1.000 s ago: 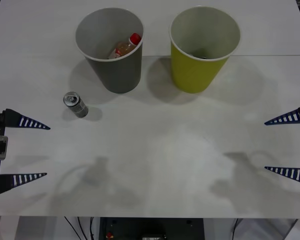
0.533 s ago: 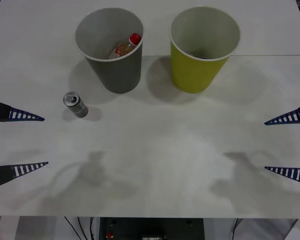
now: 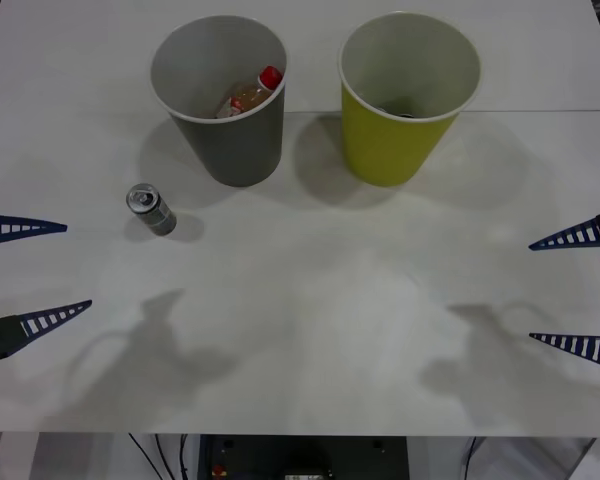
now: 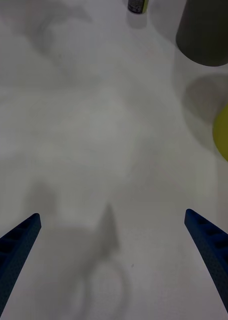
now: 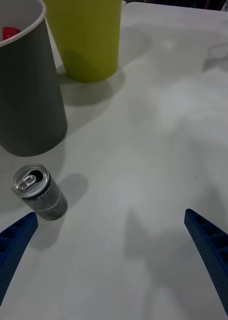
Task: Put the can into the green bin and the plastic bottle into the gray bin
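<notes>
The can point(image 3: 151, 209) stands upright on the white table, left of and nearer than the gray bin point(image 3: 230, 150). The plastic bottle point(image 3: 250, 93) lies inside the gray bin, red cap up. The green bin point(image 3: 390, 145) stands to the right of the gray one. My left gripper point(image 3: 78, 265) is open at the table's left edge, nearer than the can and apart from it. In the left wrist view the can point(image 5: 39, 192) sits just ahead of one finger of the open left gripper point(image 5: 110, 213), beside the gray bin point(image 5: 23, 100). My right gripper point(image 3: 530, 292) hangs open at the right edge.
The table point(image 3: 310, 300) is bare white between the arms, with a seam running across behind the bins. Its front edge lies just below the grippers. The right wrist view looks across to the can point(image 4: 138, 6), the gray bin point(image 4: 206, 30) and the green bin point(image 4: 225, 131).
My left gripper has shifted away from the table's front edge and slightly outward to the left, its fingers turning a little. The can, bins and right arm have not moved.
</notes>
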Controlling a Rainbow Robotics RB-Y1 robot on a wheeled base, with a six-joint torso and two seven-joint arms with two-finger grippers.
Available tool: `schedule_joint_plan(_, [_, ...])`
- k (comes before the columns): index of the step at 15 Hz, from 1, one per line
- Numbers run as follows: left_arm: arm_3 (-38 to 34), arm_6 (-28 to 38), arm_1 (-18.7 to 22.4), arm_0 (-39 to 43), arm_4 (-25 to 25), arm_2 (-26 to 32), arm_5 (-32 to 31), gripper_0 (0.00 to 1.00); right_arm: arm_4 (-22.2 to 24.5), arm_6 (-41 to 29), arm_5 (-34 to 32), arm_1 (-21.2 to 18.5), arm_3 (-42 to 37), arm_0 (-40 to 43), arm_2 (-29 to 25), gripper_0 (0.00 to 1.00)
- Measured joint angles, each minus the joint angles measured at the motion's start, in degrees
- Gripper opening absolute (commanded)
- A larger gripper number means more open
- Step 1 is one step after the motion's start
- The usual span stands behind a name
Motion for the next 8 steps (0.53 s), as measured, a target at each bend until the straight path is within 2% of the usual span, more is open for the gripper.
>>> schedule_joint_plan(3, [3.3, -5.1, -2.4, -0.1, 1.5, 0.0, 0.1, 1.00, 0.0, 0.0, 0.0, 0.0, 0.0, 0.0, 0.0, 1.00])
schedule_joint_plan(8, [8.8, -8.9, -8.6, -1.1, 3.7, 0.0, -0.6, 1.00, 0.0, 0.0, 0.0, 0.0, 0.0, 0.0, 0.0, 1.00])
